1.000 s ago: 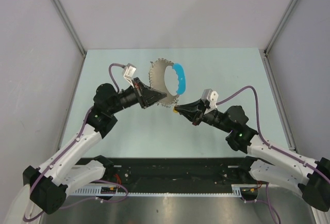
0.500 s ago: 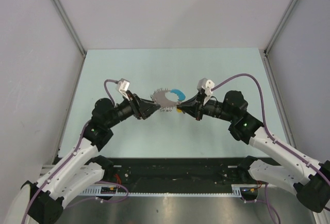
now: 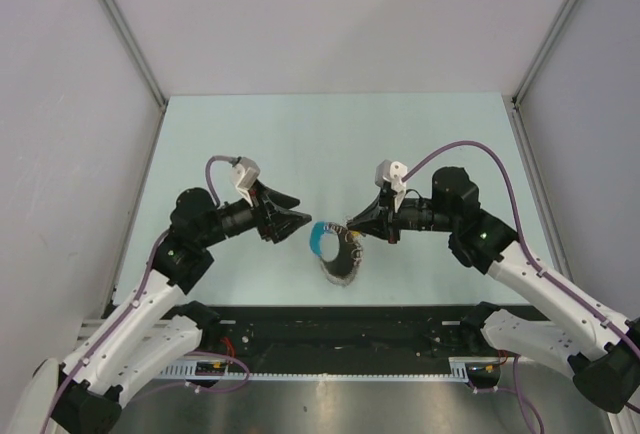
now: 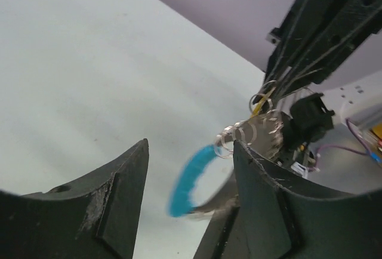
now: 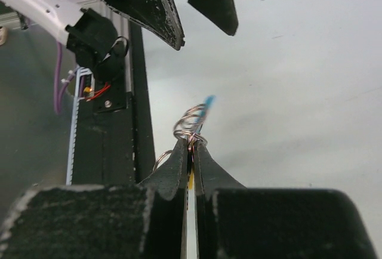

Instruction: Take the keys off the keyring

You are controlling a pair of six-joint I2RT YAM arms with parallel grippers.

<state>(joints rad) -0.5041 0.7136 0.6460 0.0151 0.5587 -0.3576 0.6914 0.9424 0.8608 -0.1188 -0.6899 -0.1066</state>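
Zero keys off yet: right hand clamps the keyring, keys dangling beneath; left hand gapes empty beside them.

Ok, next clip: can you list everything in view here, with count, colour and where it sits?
keyring: one, silvery, pinched by the right gripper, held in the air.
keys: one bunch, number unclear, silvery-grey, dangling from the keyring.
blue piece: one, bright blue, in the bunch, on the side facing the left gripper.
table: one, pale green, under both arms.
cables: two, purple, one along each arm.
left gripper: one, black, open, beside the bunch, gripping nothing.
right gripper: one, black, shut on the keyring.
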